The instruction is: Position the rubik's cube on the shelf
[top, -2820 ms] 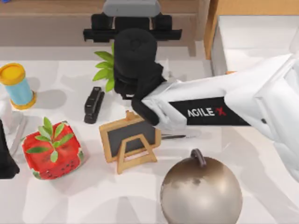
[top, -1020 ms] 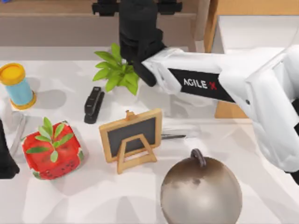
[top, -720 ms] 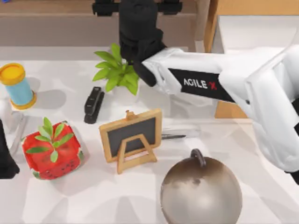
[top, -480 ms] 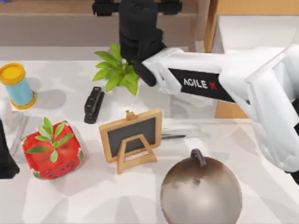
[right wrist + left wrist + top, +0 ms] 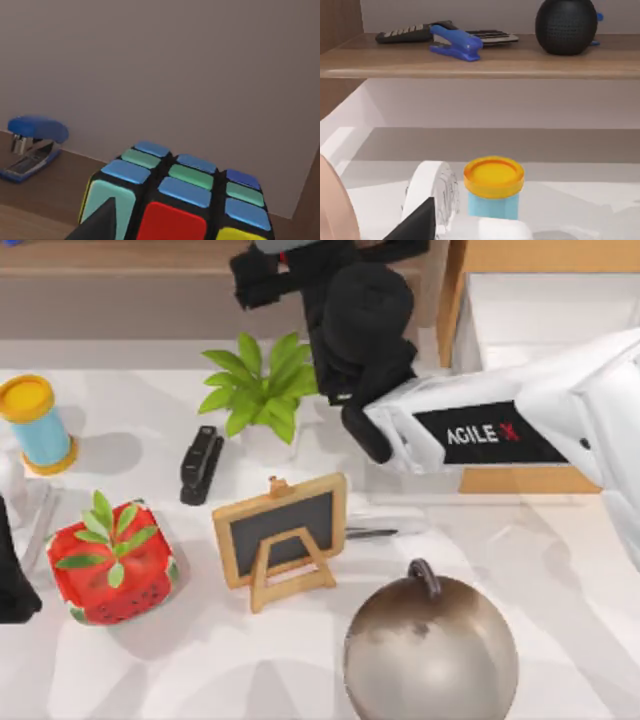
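Item: rubik's cube [image 5: 175, 200], a small cube of black grid lines with blue, green, teal, red and yellow squares, seen close in the right wrist view. It stands on or just above the brown wooden shelf [image 5: 45, 192] before a plain grey back wall, apart from a blue stapler [image 5: 32, 147] on the same board; contact with the board cannot be confirmed. Handling, as a judgement: rigid plastic, light, not fragile; smooth glossy faces may slip, and the layers can twist under uneven pressure, so hold is best taken on two opposite flat faces, centred on the middle row, not on edges or corners. Right gripper [image 5: 330, 265]: over the shelf at the back of the table [image 5: 560, 570], near the wooden upright; one dark finger [image 5: 97, 222] lies against the cube's side face, but whether the gripper is clamped or slackened cannot be told. Left gripper [image 5: 420, 222]: parked at the left of the table near the yellow-capped blue jar [image 5: 493, 187]; spread not discernible. Other stock on the table: potted green plant [image 5: 262, 385], black stapler [image 5: 200, 462], small easel chalkboard [image 5: 280, 535], strawberry-patterned box [image 5: 112, 565], metallic kettlebell-like ball [image 5: 430, 650]. Also on the shelf: black round speaker [image 5: 566, 25].
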